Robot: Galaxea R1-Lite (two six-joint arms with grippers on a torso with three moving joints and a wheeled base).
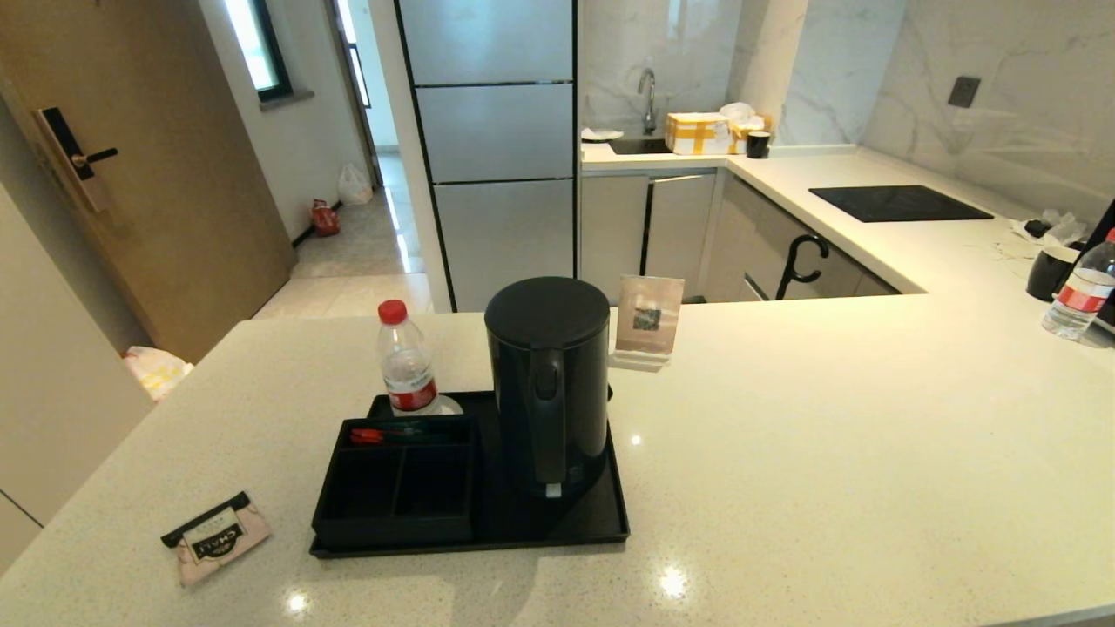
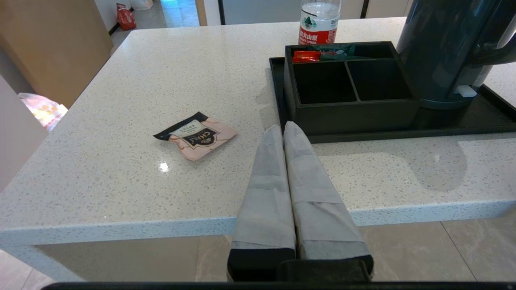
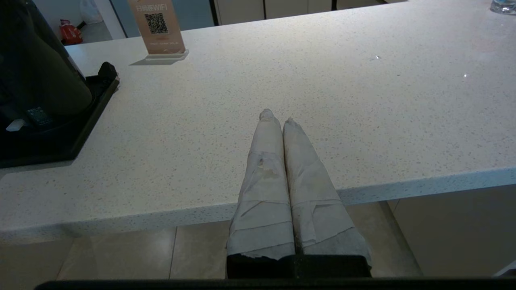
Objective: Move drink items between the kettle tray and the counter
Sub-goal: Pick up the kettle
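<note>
The matte-black kettle (image 1: 549, 383) stands upright on the right half of the black kettle tray (image 1: 557, 531), its handle facing me. The divided compartment box (image 1: 396, 483) fills the tray's left half. The pale-pink tea sachet (image 1: 218, 535) lies flat on the counter (image 1: 827, 453), left of the tray. In the left wrist view the sachet (image 2: 196, 135) is left of my left gripper (image 2: 284, 128), which is shut and empty near the counter's front edge, short of the tray (image 2: 443, 131). My right gripper (image 3: 276, 117) is shut and empty over bare counter (image 3: 322, 80), right of the kettle (image 3: 36, 68).
A clear water bottle with a red cap (image 1: 406, 361) stands at the tray's back left. A small WIFI sign (image 1: 649, 318) sits behind the kettle. Another bottle (image 1: 1080, 296) and a dark mug (image 1: 1050, 272) stand far right. Red and green packets (image 2: 318, 53) lie in the box's rear compartment.
</note>
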